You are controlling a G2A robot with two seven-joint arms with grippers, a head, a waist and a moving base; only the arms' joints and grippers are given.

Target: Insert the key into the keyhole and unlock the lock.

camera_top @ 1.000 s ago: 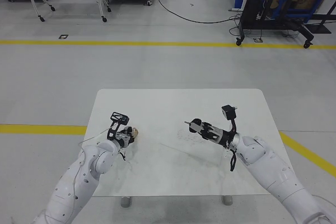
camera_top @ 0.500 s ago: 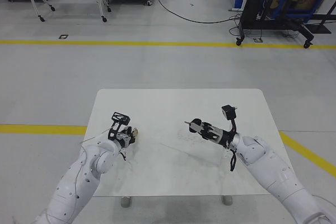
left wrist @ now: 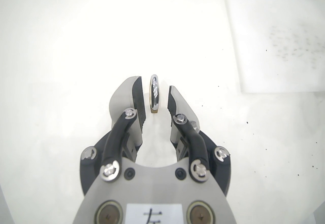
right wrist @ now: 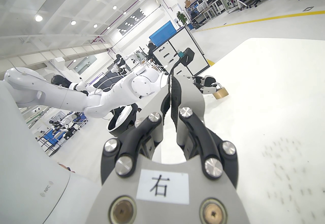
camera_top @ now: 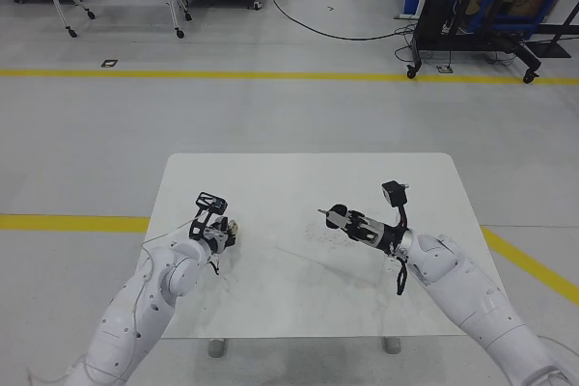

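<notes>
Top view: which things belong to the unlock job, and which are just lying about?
Job:
- padlock, between the open fingers of the left gripper
- key, pinched in the shut right gripper

Lying about:
- dark scuff marks on the table
- yellow floor line beyond the table

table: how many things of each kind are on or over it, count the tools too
padlock: 1
key: 1
tools: 2 (left tool, right tool)
total: 4
</notes>
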